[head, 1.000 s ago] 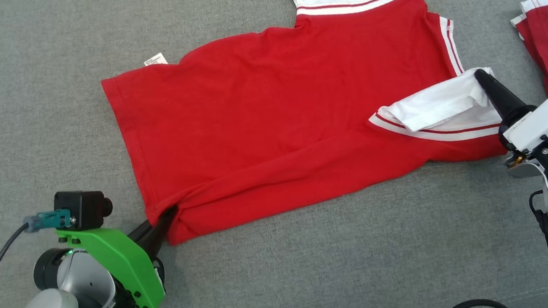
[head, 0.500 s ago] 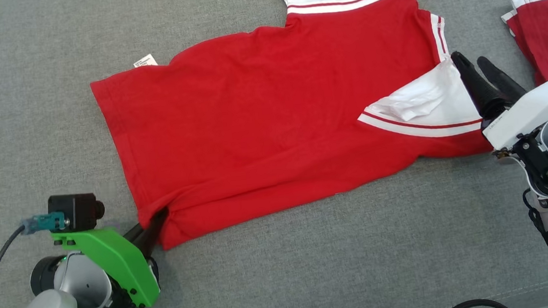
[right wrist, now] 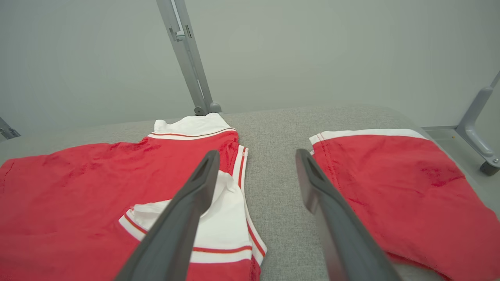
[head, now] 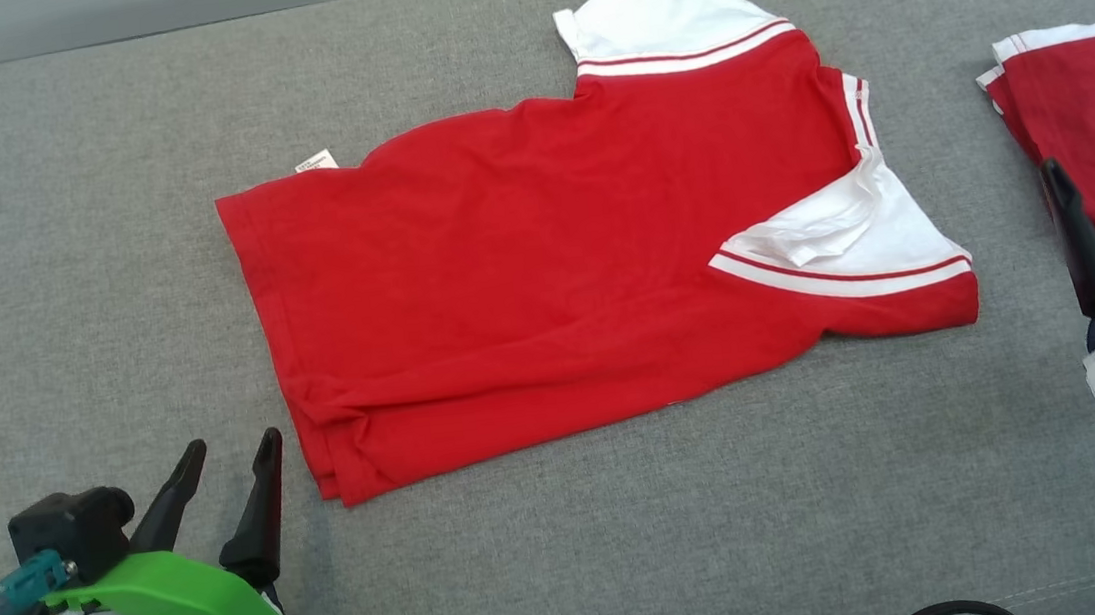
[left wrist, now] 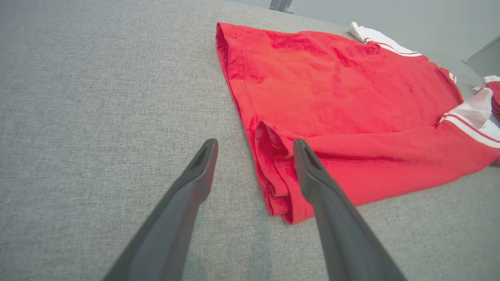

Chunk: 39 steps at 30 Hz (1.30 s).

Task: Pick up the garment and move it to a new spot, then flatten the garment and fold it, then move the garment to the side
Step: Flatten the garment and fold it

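- Left tool (head: 232, 441) sits at the lower left of the head view. Its fingers are spread apart and hold nothing. It is just beside the bottom corner of the red shirt (head: 544, 268).
- Right tool (head: 1089, 161) is at the right edge, spread wide and empty too, near a second red shirt (head: 1089, 85).
- The red shirt lies in the middle of the grey surface (head: 630, 541), with one white sleeve (head: 842, 239) lying over it.
- Left wrist view: the crumpled shirt corner (left wrist: 277, 183) shows between the spread fingers.
- Right wrist view: the fingers frame the bare grey strip between the two shirts.
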Motion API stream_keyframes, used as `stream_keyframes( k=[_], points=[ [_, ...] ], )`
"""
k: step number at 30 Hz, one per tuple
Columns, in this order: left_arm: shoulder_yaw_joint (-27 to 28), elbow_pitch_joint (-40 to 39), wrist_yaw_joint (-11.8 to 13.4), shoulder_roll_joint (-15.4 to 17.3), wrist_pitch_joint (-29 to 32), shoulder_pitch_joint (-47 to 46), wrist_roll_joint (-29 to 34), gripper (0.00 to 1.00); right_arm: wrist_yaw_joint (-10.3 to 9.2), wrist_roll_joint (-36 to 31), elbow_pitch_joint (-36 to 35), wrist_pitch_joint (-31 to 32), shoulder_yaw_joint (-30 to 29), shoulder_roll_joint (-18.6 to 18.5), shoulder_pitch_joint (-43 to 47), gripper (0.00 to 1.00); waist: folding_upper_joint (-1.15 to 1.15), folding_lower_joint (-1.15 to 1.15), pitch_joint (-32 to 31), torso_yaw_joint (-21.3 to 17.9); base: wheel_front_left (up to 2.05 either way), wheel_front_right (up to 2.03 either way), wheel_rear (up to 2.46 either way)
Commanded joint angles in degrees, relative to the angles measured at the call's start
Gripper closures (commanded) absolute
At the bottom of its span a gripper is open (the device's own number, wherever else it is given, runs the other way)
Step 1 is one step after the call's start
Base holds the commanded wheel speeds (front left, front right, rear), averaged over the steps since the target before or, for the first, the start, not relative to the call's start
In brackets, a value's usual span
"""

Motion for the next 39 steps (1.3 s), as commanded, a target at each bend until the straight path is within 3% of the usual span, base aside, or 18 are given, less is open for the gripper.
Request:
stream_keyframes(
  k=[1,8,14,19,27,39],
  points=[
    [0.24,-1.02,0.71,-0.81,-2.91,1.41,1.54,0.0,0.01,-2.94,-0.32,-2.55,-0.89,0.14,2.39,0.0,0.0,0.0,-1.83,0.06,0.0,0.0,0.0],
    [-0.92,1.27,1.5,-4.99,-12.36,3.83,7.1,0.0,-0.01,-12.09,0.63,-9.91,-4.44,2.14,7.6,0.0,0.0,0.0,-3.89,0.17,0.0,0.0,0.0],
    [-2.24,9.44,-1.67,-10.31,-14.05,0.88,7.84,0.0,-0.03,-15.51,6.79,-11.0,-5.53,5.71,7.76,0.0,0.0,0.0,-3.48,0.63,0.0,0.0,0.0],
    [-4.26,15.71,-3.73,-13.06,-8.73,-3.57,5.7,0.0,-0.03,-15.62,13.27,-8.1,-0.98,6.16,2.0,0.0,0.0,0.0,-1.8,0.84,0.0,0.0,0.0],
    [-6.28,21.49,-4.33,-14.3,-2.8,-7.89,5.19,0.0,-0.03,-13.6,23.7,-4.83,7.11,5.67,-7.32,0.0,0.0,0.0,0.68,1.42,0.0,0.0,0.0],
    [-9.43,24.68,-6.28,-16.35,3.4,-8.04,2.52,0.0,0.02,-7.27,31.53,0.57,14.73,4.61,-11.07,0.0,0.0,0.0,1.84,2.45,0.0,0.0,0.0]
  ],
)
